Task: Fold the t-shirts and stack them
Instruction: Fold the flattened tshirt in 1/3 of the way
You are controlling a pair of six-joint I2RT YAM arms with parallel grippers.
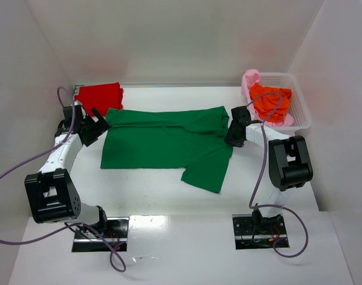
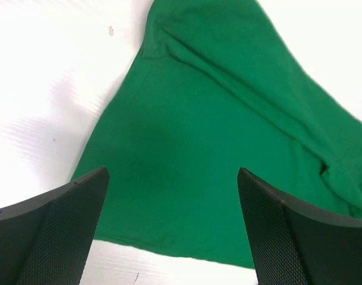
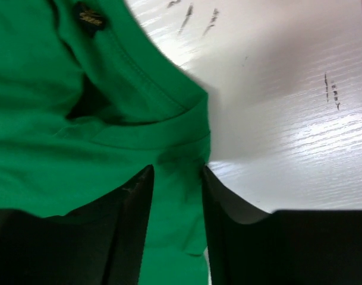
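Top view: green t-shirt (image 1: pixel 169 142) lies spread across the middle of the white table (image 1: pixel 169 202), long axis left to right, one sleeve flopped toward the lower centre. The collar end is at the right.

Left gripper (image 1: pixel 97 127) sits at the shirt's left edge. In the left wrist view its claw (image 2: pixel 173 172) is spread wide, both black fingers (image 2: pixel 62 225) low in the frame, green cloth lying flat between and beyond them. Nothing is held.

Right gripper (image 1: pixel 235 127) is at the shirt's right end. In the right wrist view the claw (image 3: pixel 176 172) is drawn in to a narrow gap with the green t-shirt (image 3: pixel 62 148) loose between the fingers (image 3: pixel 124 219), just beside the collar band (a small label shows inside the neck, upper left).

Red t-shirt (image 1: pixel 100 96), folded, lies at upper left, near the green one's corner.

White basket (image 1: pixel 301 116), upper right, holds the orange t-shirt (image 1: pixel 273 104); the pink t-shirt (image 1: pixel 250 80) drapes over its left rim.
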